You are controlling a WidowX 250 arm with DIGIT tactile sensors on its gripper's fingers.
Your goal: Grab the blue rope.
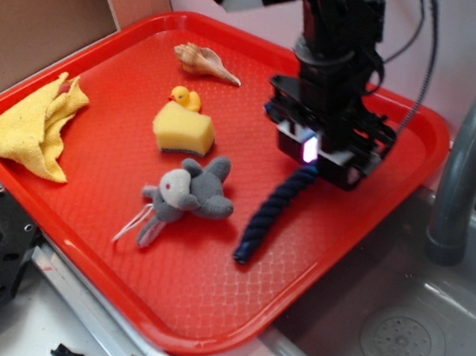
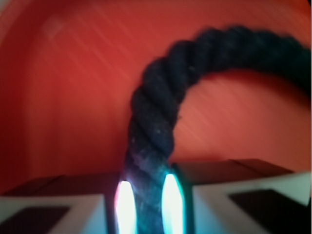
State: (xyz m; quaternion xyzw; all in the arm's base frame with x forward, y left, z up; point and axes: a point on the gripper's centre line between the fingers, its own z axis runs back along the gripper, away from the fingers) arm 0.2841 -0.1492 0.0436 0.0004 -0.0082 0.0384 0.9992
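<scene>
We have the gripper clamped tight on the blue rope, which trails toward seven o'clock across the red tray, so next we likely lift straight up.

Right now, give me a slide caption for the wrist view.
Gripper closed on the blue rope, which arcs up and right over the red tray.

Exterior: high, angled down over red tray. Wrist: very close, blurry, probably facing down. Shared: blue rope, tray.
</scene>
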